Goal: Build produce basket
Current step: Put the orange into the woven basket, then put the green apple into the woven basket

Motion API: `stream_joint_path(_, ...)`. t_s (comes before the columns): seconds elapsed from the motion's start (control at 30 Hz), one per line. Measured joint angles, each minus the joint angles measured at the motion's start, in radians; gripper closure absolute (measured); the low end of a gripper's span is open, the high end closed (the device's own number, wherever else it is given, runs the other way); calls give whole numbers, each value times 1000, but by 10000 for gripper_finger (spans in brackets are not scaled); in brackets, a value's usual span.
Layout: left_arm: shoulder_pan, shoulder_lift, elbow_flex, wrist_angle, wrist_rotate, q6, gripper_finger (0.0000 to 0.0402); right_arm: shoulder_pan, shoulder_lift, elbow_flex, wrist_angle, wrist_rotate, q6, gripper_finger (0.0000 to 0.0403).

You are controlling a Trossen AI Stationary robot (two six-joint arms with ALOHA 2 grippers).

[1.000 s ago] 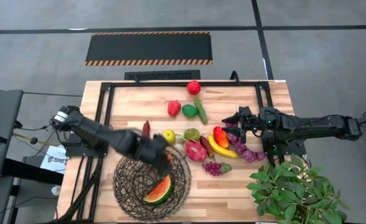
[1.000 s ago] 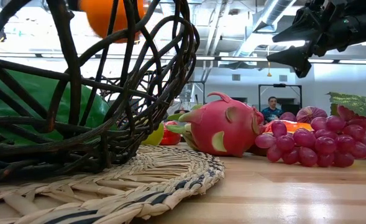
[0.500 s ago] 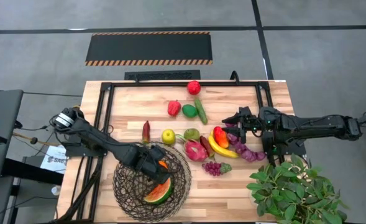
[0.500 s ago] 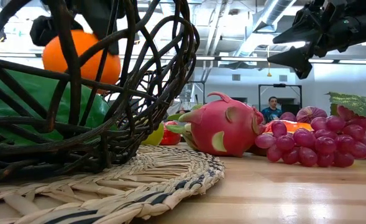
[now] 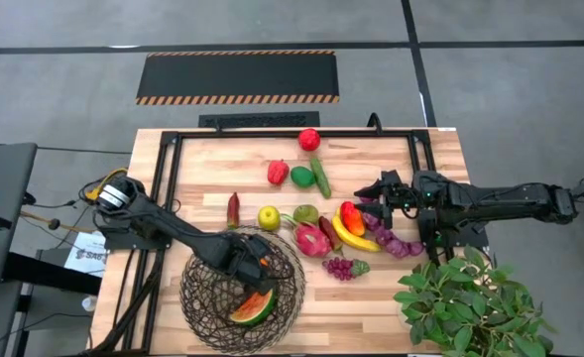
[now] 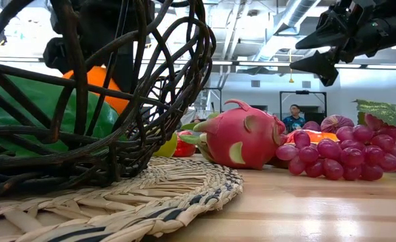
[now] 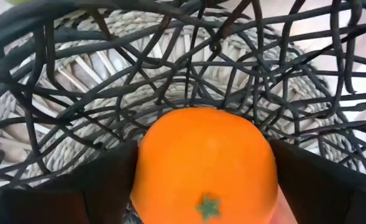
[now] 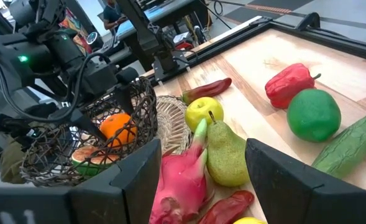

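Note:
The dark woven wire basket (image 5: 190,290) sits on a pale woven mat near the table's near edge, with a watermelon slice (image 5: 255,304) inside. My left gripper (image 5: 256,263) reaches down into the basket (image 7: 58,93) and is opening to release an orange (image 7: 204,165), which also shows through the mesh in the low view (image 6: 98,84). My right gripper (image 5: 364,188) hovers open above the right-hand fruit, its fingers wide apart, touching nothing. My left gripper is letting go of the orange (image 5: 263,262) between its two fingers, one on each side of its widest part (image 7: 146,174). The fingers (image 7: 108,186) come from above, slanting down into the basket. The orange is inside the rim; whether it rests on the basket floor I cannot tell.
Loose produce lies mid-table: red apple (image 5: 309,139), red pepper (image 5: 278,172), lime (image 5: 302,177), cucumber (image 5: 320,177), yellow apple (image 5: 269,217), dragonfruit (image 5: 312,239), banana (image 5: 354,236), grapes (image 5: 341,267). A leafy plant (image 5: 470,302) fills the near right corner. A black frame (image 5: 173,149) borders the table.
My left gripper, now opening to release the orange, has come down from above the basket's rim into the basket, moving slightly toward the near edge. The orange has dropped with it behind the mesh. The right arm has kept still.

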Motion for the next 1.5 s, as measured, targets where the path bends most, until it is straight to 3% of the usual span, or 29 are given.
stream_joint_path(0.17,9,0,0,16,-10,-10,27,0,0,0,0,0,0,148)
stream_joint_path(0.4,23,-3,19,68,2,25,23,0,0,0,0,0,-1,148)
stream_joint_path(0.63,61,-40,170,-18,30,157,22,0,0,0,-1,0,-1,148)
stream_joint_path(0.87,160,-58,323,-238,-154,356,22,0,0,0,1,0,-2,148)
stream_joint_path(1.07,322,-50,297,-223,-113,463,22,0,0,0,-3,0,-1,148)
stream_joint_path(1.23,415,-49,219,-220,-81,450,22,0,0,0,-25,0,-1,148)
stream_joint_path(1.5,471,-48,93,-105,33,394,22,0,0,0,-30,0,-1,148)
